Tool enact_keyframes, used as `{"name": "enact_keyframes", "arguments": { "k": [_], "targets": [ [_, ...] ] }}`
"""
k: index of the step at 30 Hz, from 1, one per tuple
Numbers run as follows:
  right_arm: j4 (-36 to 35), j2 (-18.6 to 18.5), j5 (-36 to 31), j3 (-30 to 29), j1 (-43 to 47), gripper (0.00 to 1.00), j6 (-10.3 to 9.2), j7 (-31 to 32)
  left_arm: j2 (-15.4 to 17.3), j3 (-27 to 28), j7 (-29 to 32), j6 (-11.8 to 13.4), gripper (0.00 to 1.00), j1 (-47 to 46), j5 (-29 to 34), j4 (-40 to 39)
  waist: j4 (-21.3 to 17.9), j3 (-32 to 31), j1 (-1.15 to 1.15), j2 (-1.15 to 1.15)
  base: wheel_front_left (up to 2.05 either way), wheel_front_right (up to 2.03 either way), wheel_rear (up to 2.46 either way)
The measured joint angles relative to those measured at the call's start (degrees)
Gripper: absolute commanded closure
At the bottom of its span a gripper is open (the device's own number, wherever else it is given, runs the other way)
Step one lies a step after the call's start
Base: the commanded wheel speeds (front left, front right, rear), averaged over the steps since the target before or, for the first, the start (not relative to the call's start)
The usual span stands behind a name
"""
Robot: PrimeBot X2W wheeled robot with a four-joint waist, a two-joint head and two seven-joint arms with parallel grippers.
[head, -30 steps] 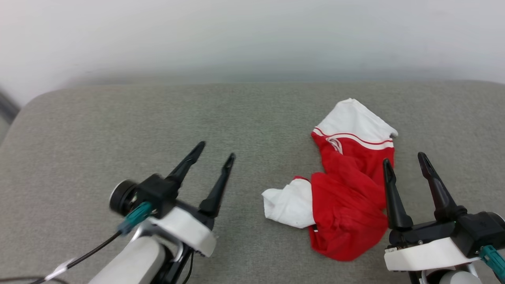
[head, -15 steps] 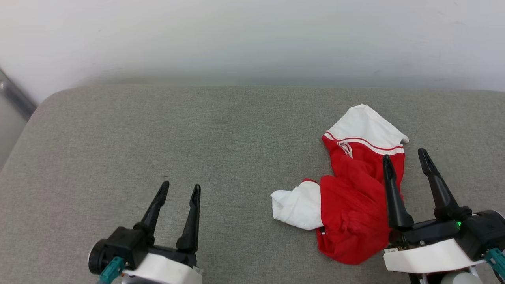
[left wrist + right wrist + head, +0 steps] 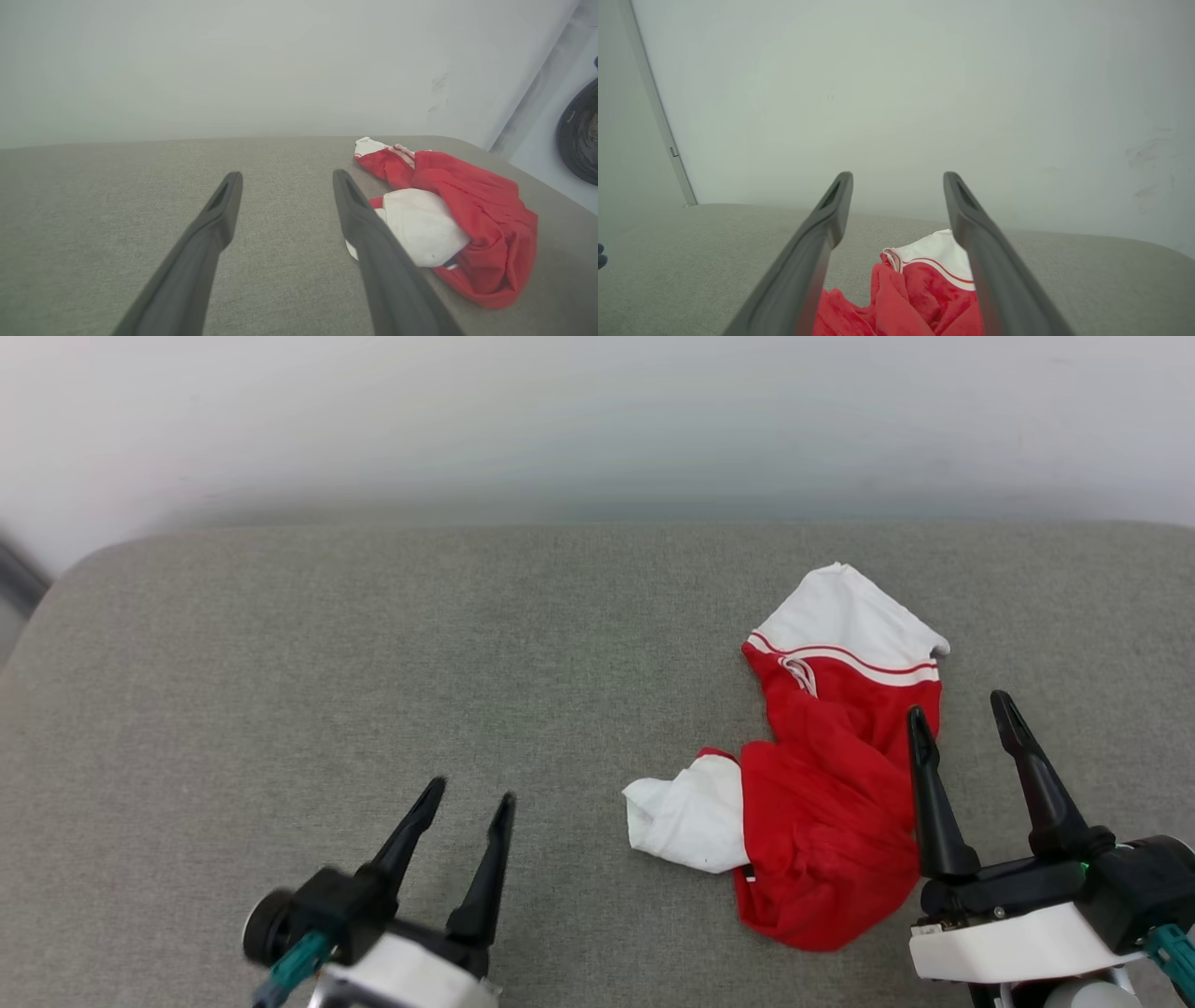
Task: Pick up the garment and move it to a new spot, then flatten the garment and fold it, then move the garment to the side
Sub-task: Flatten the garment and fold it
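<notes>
The garment [image 3: 822, 784] lies crumpled on the right part of the grey cushioned surface [image 3: 373, 644], a red body with one white sleeve at the far end and another at the near left. No letters or number show. My right gripper [image 3: 962, 711] stands open over the garment's right edge, nothing between its fingers; its wrist view looks level toward the wall, with the garment [image 3: 920, 289] low in the picture. My left gripper [image 3: 467, 793] is open at the lower left, well clear of the cloth. In the left wrist view the garment [image 3: 467, 219] lies to the right of the fingers.
A pale wall [image 3: 597, 420] rises behind the surface's far edge. The surface's rounded left corner [image 3: 65, 579] drops off beside a dark strip. A dark round object [image 3: 579, 135] sits beyond the right edge in the left wrist view.
My left gripper pulled back toward the lower left, then shifted slightly right. The head camera wobbled, shifting the whole picture. The garment and right gripper stayed put.
</notes>
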Motion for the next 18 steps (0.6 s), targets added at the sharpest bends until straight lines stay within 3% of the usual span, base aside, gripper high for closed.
{"name": "enact_keyframes", "arguments": {
  "k": [5,14,18],
  "targets": [
    [-0.2,0.0,-1.5,-0.2,-0.3,0.00,0.00,0.0,2.2,-4.0,8.5,-1.3,0.00,-7.2,-0.6,-1.4,-0.4,2.3,0.01,0.00,0.00,0.00,0.00],
    [-1.0,0.0,-3.2,0.2,-2.3,0.00,0.00,0.0,3.5,-13.6,34.3,-2.0,0.00,-19.0,-10.3,-5.1,-1.8,7.6,0.01,0.00,0.00,0.00,0.00],
    [-1.2,0.0,-3.5,0.1,-3.0,0.00,0.00,0.0,4.9,-17.2,41.5,-2.0,0.00,-23.5,-12.6,-5.2,-2.9,10.0,0.01,0.00,0.00,0.00,0.00]
  ]
}}
